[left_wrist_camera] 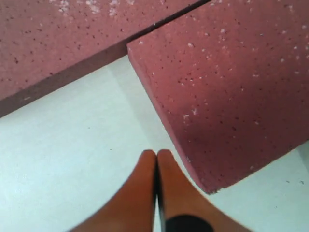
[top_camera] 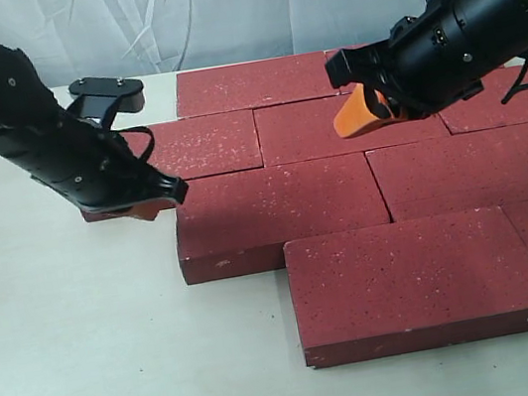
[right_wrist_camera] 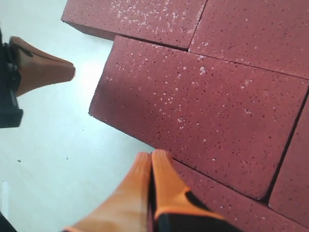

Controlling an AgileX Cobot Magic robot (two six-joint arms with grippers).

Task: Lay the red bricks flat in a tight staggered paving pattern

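Exterior view, near to far.

- Front row: the nearest brick [top_camera: 413,280] lies flat on the desk [top_camera: 91,376], with a neighbour against its right end. The red bricks [top_camera: 333,127] fill three stepped rows behind it, joints offset.
- Second row: the left brick [top_camera: 281,210] sticks out past the front row. The left gripper [left_wrist_camera: 155,159] hangs just beside its left end, jaws pressed together, holding nothing, tips over bare desk.
- Third row: the right gripper [right_wrist_camera: 151,157] hovers high above it, also closed and empty.
- Far row: partly hidden by the right arm.

Risks, as judged:
- A sideways nudge from the left tips could land high on the edge and ride up onto the brick instead of moving it.
- Too hard a push drives the whole row right and opens joints elsewhere.
- The right tips could scrape and twist a laid brick if that arm sweeps lower.
- Both arms work around the same layout, so a crossing move risks contact.
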